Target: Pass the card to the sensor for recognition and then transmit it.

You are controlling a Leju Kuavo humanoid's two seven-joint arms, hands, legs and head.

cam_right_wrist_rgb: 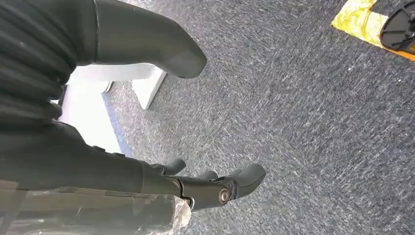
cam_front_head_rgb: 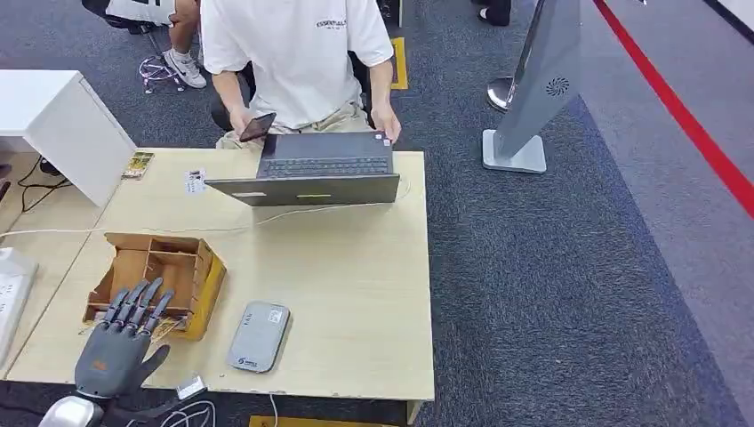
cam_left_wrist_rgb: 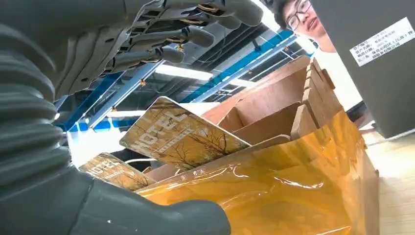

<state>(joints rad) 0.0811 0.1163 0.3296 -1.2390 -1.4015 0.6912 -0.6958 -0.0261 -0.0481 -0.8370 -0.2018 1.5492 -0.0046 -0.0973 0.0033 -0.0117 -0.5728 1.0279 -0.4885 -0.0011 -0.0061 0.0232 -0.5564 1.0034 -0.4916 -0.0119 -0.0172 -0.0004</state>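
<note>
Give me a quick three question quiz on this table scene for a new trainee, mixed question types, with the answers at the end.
1. True or false: the left hand already holds a card.
2. What lies on the table just right of the cardboard box? A) grey sensor pad B) mug C) stapler
3. Where is the right hand?

Key: 1 false, its fingers are spread over the box. 2 A. 3 Hanging over the carpet.

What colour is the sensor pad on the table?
Grey sensor pad with a small white label; clearest in the head view.
</note>
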